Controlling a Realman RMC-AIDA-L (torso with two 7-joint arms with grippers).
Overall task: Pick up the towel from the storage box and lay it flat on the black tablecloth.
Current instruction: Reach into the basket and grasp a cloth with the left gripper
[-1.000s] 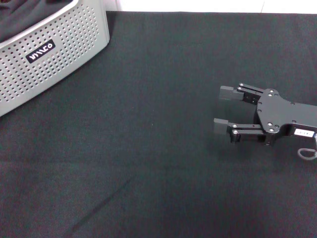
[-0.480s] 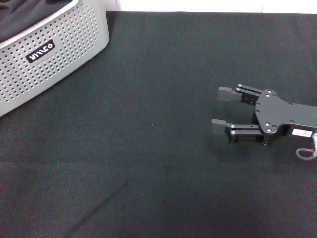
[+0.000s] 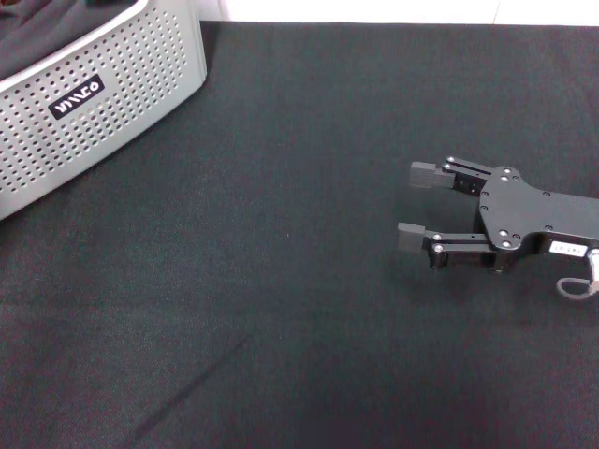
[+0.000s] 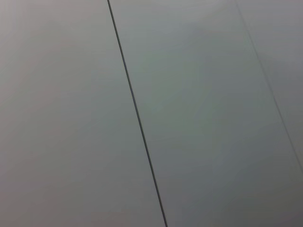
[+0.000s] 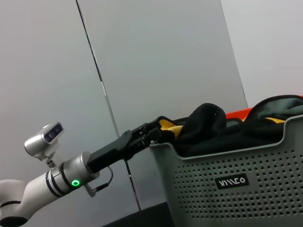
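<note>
The storage box point(image 3: 103, 94) stands at the far left on the black tablecloth point(image 3: 281, 281); it also shows in the right wrist view point(image 5: 236, 184). Dark cloth is heaped in it. Yellow-orange patches of the towel point(image 5: 166, 126) show among the dark cloth, with a grey-green fold farther along the heap. My left gripper point(image 5: 144, 135) shows only in the right wrist view, at the box's rim beside the yellow patch. My right gripper point(image 3: 412, 204) is open and empty low over the tablecloth at the right, pointing towards the box and far from it.
The left wrist view shows only a grey panelled wall point(image 4: 189, 113) with a seam. The table's far edge point(image 3: 374, 22) runs along the top of the head view. A red-orange item point(image 5: 236, 114) lies in the box behind the dark cloth.
My right gripper has barely moved, still open. The box has not moved.
</note>
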